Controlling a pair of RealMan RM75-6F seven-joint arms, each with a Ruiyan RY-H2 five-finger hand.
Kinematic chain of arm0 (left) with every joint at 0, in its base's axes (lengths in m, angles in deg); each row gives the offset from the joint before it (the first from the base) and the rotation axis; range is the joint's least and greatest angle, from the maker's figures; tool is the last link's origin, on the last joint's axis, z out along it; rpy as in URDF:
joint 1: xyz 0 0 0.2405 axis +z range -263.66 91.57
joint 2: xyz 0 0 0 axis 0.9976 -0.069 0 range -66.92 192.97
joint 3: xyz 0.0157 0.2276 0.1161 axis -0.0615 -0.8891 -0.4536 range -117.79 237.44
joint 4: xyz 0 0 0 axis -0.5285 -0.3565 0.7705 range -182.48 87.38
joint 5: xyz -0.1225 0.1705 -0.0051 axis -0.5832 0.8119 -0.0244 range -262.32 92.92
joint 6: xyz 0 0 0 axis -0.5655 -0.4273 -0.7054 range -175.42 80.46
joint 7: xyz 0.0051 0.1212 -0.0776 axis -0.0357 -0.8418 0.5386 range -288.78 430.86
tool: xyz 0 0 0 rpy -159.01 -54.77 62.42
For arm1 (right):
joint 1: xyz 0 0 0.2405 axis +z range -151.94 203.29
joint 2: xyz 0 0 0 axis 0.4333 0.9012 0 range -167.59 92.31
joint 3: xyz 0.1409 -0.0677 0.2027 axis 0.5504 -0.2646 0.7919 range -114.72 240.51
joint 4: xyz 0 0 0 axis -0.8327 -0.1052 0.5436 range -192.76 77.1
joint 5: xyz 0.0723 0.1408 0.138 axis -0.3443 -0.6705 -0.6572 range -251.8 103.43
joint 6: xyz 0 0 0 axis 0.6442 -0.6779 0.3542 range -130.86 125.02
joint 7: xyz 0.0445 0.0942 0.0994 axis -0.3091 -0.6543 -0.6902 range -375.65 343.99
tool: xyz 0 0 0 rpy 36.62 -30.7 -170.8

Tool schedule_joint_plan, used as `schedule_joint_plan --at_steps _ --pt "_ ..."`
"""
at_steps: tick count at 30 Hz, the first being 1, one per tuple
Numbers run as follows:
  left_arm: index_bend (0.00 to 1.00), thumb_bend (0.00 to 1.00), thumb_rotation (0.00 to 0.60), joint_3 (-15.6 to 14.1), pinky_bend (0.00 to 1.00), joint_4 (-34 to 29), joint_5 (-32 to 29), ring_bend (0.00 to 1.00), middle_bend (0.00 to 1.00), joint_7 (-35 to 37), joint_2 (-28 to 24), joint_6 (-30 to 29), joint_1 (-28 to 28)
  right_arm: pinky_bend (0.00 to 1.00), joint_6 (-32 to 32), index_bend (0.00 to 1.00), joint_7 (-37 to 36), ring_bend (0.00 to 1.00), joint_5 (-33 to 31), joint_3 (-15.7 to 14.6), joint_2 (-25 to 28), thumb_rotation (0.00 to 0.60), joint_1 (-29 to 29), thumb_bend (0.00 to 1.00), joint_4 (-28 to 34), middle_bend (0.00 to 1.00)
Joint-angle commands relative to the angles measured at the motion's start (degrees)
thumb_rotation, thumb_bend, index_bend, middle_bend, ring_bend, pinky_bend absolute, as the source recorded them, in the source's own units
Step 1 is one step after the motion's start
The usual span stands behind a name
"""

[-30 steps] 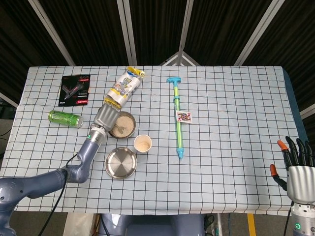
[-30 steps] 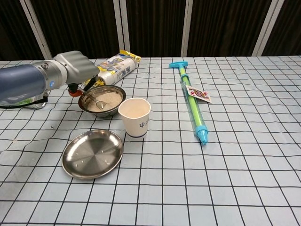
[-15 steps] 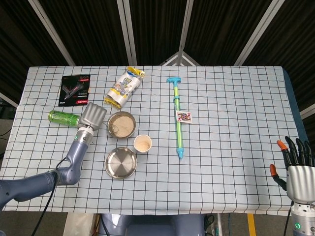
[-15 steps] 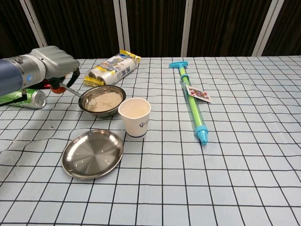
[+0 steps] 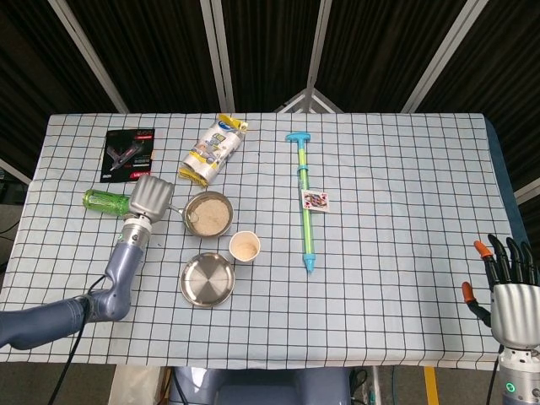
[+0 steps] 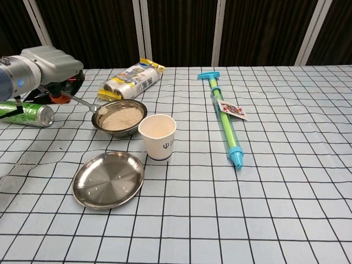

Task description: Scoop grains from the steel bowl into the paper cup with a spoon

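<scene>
A steel bowl point(image 5: 209, 213) point(image 6: 120, 117) of pale grains sits left of centre. The paper cup point(image 5: 245, 246) point(image 6: 157, 137), with grains inside, stands just in front and to the right of it. My left hand point(image 5: 151, 197) point(image 6: 48, 65) holds a metal spoon point(image 6: 88, 104) by its handle. The spoon's bowl carries some grains and hangs over the steel bowl's left rim. My right hand point(image 5: 512, 287) rests at the table's near right edge, fingers apart, holding nothing.
An empty steel plate point(image 5: 207, 279) point(image 6: 108, 179) lies in front of the bowl. A green can point(image 5: 105, 201) point(image 6: 25, 113) lies beside my left hand. A pack of white rolls, a black packet point(image 5: 129, 153) and a long blue-green pump toy point(image 5: 305, 201) lie farther off.
My left hand has drawn back to the left, pulling the spoon out of the grains to the bowl's left rim with some grains on it. The right hand has not moved.
</scene>
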Motion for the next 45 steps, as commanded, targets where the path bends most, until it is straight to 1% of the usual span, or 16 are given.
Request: schedule_joint_plan --at_steps 1,13,21,27,35,45 --pt "0.57 0.47 0.600 0.1 1.00 -0.4 0.0 1.00 0.99 0.4 -0.3 -0.2 0.0 0.00 -0.1 0.18 0.0 0.00 0.0 0.0 0.0 0.600 0.0 0.38 0.0 0.13" --pt "0.58 0.47 0.600 1.1 1.00 -4.0 1.0 1.00 0.99 0.5 -1.7 -1.3 -1.5 0.00 -0.2 0.18 0.1 0.00 -0.1 0.0 0.1 0.600 0.0 0.38 0.2 0.13" --pt "0.58 0.47 0.600 2.2 1.00 -8.0 1.1 1.00 0.99 -1.1 -2.7 -2.4 -3.4 0.00 -0.2 0.18 0.1 0.00 -0.1 0.0 0.1 0.600 0.0 0.38 0.2 0.13" --pt "0.58 0.47 0.600 2.4 1.00 -11.0 1.2 1.00 0.99 -3.3 -2.1 -2.8 -5.5 0.00 -0.1 0.18 0.1 0.00 -0.1 0.0 0.1 0.600 0.0 0.38 0.2 0.13" --pt "0.58 0.47 0.600 1.5 1.00 -14.1 1.6 1.00 0.99 -5.4 -0.3 -3.4 -7.5 0.00 0.0 0.18 0.1 0.00 0.0 0.0 0.0 0.600 -0.1 0.38 0.1 0.13" --pt "0.58 0.47 0.600 -0.8 1.00 -16.3 2.8 1.00 0.99 -7.4 0.6 -4.3 -8.6 0.00 0.2 0.18 0.0 0.00 0.1 0.0 -0.1 0.600 -0.1 0.38 0.0 0.13"
